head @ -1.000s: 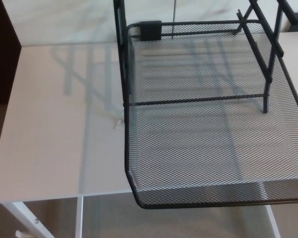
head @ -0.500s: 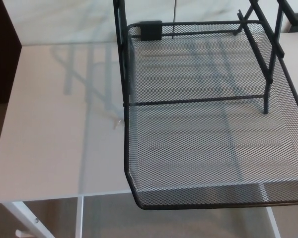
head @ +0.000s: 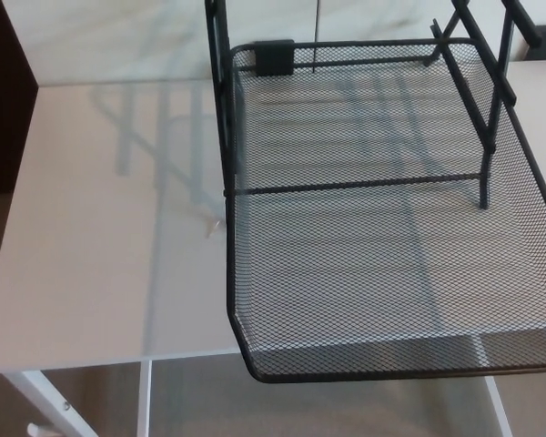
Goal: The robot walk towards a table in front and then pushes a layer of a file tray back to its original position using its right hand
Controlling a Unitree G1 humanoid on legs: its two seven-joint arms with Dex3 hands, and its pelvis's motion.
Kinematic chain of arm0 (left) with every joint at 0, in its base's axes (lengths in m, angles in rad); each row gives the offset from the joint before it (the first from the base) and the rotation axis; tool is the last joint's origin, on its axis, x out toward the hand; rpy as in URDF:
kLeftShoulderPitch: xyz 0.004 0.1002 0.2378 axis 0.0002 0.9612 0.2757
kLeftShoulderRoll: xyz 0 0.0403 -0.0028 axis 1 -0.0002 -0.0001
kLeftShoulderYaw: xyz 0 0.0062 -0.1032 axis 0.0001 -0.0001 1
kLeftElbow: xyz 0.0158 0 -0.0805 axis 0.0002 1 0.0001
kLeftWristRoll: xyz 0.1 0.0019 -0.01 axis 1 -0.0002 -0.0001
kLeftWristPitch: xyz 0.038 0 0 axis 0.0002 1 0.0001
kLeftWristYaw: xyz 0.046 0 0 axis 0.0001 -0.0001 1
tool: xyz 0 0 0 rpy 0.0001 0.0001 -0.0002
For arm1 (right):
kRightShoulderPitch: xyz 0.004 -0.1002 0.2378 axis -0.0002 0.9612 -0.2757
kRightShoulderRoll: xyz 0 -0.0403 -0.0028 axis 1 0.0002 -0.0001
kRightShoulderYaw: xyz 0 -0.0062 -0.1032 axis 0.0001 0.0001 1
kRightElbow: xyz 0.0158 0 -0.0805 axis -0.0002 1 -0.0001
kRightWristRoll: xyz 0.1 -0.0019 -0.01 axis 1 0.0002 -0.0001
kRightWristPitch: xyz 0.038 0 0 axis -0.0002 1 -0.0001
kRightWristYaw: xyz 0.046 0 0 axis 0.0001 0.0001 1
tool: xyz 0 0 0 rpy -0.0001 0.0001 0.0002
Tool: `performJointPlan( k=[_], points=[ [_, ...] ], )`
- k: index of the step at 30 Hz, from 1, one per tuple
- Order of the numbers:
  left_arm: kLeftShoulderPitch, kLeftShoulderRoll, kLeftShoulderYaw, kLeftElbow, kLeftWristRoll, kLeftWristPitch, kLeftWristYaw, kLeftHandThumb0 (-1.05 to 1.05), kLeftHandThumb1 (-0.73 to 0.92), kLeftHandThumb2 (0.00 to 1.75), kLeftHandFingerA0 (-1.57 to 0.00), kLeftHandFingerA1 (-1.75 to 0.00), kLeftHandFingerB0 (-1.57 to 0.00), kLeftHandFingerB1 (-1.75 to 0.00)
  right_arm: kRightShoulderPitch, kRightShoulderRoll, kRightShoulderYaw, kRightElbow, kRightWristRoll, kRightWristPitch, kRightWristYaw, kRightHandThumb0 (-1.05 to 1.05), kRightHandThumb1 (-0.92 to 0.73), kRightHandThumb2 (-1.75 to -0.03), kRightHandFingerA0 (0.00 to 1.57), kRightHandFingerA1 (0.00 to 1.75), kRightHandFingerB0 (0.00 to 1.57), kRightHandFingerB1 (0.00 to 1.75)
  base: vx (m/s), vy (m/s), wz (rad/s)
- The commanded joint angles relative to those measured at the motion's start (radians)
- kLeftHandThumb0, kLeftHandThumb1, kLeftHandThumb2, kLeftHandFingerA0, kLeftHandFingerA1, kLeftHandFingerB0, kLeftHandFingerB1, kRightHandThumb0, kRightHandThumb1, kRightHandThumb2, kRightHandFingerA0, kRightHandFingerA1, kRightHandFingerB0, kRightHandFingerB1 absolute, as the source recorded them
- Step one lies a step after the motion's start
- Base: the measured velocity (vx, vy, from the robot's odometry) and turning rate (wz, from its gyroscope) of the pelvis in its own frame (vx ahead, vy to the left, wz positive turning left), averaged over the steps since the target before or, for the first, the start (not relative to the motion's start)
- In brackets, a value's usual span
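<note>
The mesh tray layer (head: 391, 264) sticks out from its black frame (head: 220, 109), its front edge overhanging the near edge of the white table (head: 100, 246). Neither hand is in view, so their fingers cannot be judged.

File tray layer (head: 382, 273): black wire mesh, fine diamond weave, see-through, bordered by a smooth solid rim; finish matt to faintly satin. Tray frame (head: 220, 100), upper centre: black rods and bars, apparently painted metal, smooth. Table (head: 100, 246): white top, smooth, semi-gloss, carrying soft reflections at upper left. Table leg (head: 36, 401), lower left: white, smooth, looks like painted metal.
</note>
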Motion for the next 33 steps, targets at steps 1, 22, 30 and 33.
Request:
performJointPlan(
  k=[1, 22, 30, 33],
  points=[
    [-0.003, 0.007, 0.004, 0.015, 0.017, -0.031, 0.000, -0.05, 0.51, 0.91, -0.40, -0.60, -0.19, -0.50, 0.136, -0.145, -0.054, -0.218, 0.388, 0.089, 0.350, -0.37, -0.38, -0.74, 0.66, 0.59, 0.46, 0.50, 0.00, 0.000, 0.00],
    [-0.010, 0.009, 0.002, -0.019, 0.023, -0.014, 0.011, -0.05, 0.51, 0.91, -0.39, -0.59, -0.18, -0.49, 0.242, 0.082, -0.056, -0.731, 0.387, -0.256, 0.263, -0.40, -0.41, -0.76, 0.64, 0.57, 0.52, 0.50, 0.00, 0.000, 0.00],
    [-0.013, 0.012, 0.000, -0.026, 0.029, -0.014, 0.014, -0.04, 0.51, 0.91, -0.38, -0.59, -0.19, -0.49, 0.094, 0.237, -0.048, -0.843, 0.150, -0.302, 0.157, -0.48, -0.40, -0.77, 0.61, 0.56, 0.52, 0.50, 0.00, 0.000, 0.00],
    [-0.015, 0.013, -0.002, -0.018, 0.028, -0.027, 0.005, -0.06, 0.51, 0.91, -0.36, -0.58, -0.18, -0.49, 0.051, 0.276, -0.045, -0.856, 0.071, -0.298, 0.131, -0.51, -0.39, -0.77, 0.56, 0.53, 0.53, 0.50, 0.00, 0.000, 0.00]
  ],
)
